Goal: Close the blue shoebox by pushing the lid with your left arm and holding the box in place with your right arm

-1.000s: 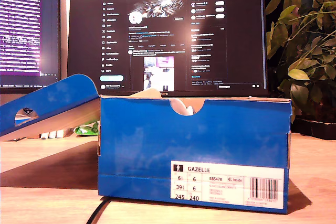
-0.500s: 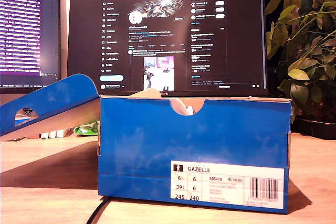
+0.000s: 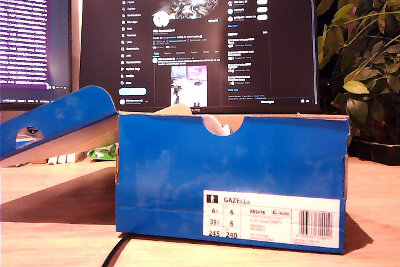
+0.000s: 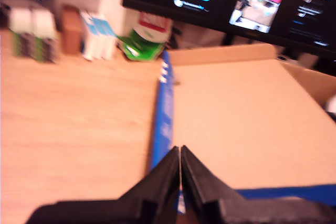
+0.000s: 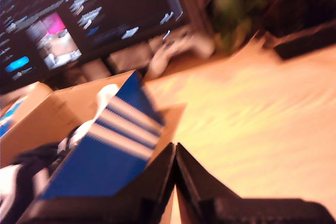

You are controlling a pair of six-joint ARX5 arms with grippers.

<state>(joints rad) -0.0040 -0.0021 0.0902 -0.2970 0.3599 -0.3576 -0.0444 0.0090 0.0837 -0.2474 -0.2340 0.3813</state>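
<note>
The scene is lit warmly and rather dimly, and an orange cast is given to the wooden desk (image 3: pixel 56 204). Glow is added by the lit monitor (image 3: pixel 200 42) in the upper middle of the exterior view, where its text is slightly smeared. A dark shadow is thrown beneath the raised lid (image 3: pixel 59 123) and another beside the blue shoebox (image 3: pixel 231 173). Both wrist views are heavily motion-blurred; the plant (image 5: pixel 231 3) is reduced to soft patches.
</note>
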